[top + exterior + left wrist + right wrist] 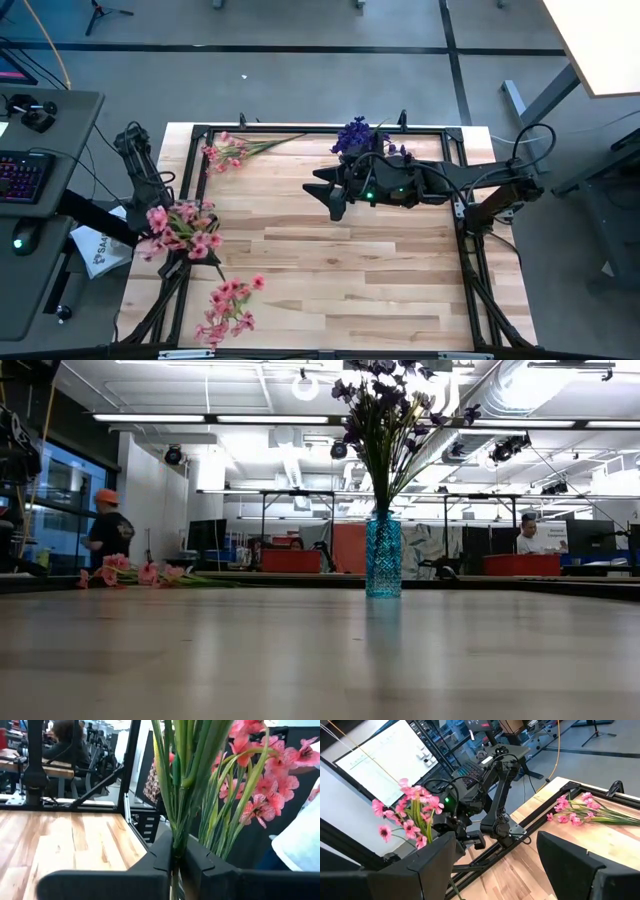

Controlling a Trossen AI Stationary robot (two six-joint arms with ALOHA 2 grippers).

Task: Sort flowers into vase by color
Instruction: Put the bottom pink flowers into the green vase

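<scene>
Left wrist view: pink flowers [260,780], long green stems.

Purple flowers [355,134] stand upright in the blue vase [383,556]; pink flowers [182,228] lie along the table's left side.

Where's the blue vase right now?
In the high view the blue vase stands at the table's far edge, right of centre, under its purple flowers and just behind the right tool. The low view shows it upright.
</scene>
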